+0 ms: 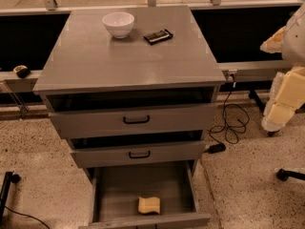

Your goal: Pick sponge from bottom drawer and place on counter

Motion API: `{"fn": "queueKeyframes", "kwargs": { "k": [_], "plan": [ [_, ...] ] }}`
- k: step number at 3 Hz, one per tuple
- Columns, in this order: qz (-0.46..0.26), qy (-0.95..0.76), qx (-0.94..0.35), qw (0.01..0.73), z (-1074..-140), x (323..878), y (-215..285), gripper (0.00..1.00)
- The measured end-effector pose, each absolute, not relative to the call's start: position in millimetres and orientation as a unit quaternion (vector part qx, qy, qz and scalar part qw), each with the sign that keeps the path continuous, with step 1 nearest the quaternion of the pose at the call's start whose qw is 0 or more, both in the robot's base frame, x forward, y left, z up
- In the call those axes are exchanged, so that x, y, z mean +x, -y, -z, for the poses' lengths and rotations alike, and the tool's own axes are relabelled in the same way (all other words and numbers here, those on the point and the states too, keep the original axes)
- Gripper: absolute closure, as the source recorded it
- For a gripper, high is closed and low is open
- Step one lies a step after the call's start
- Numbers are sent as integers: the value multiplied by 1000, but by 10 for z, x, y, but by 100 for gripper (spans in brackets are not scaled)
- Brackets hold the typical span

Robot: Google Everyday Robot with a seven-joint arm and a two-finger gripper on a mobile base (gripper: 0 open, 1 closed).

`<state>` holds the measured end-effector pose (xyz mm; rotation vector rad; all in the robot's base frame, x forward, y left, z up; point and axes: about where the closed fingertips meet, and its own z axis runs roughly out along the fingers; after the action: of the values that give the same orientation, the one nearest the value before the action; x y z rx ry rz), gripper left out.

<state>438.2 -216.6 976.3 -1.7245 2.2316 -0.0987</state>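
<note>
The pale yellow sponge [149, 205] lies flat in the open bottom drawer [114, 194], near its front wall and a little right of centre. The drawer is pulled out towards me, grey inside. The counter [95, 61] is the flat grey top of the cabinet. My arm enters at the right edge of the view, and its gripper [280, 112] hangs beside the cabinet at a height well above the counter top, well to the right of and above the sponge. It holds nothing that I can see.
A white bowl [118, 24] and a dark flat packet [158, 36] sit at the back of the counter. The two upper drawers [136, 120] with black handles stand slightly open. Black cables [231, 123] and a chair wheel [287, 174] lie on the floor at right.
</note>
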Motion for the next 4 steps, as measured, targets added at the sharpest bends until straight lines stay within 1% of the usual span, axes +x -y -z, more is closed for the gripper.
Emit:
{"fn": "queueKeyframes", "kwargs": {
  "k": [2,3,4],
  "plan": [
    [26,-782,-600,167,-9730,4399,2159,0],
    [-26,-768,-612,185,-9312,4365,1993,0],
    [-116,-722,-636,245,-8489,4118,1478,0]
  ]
}}
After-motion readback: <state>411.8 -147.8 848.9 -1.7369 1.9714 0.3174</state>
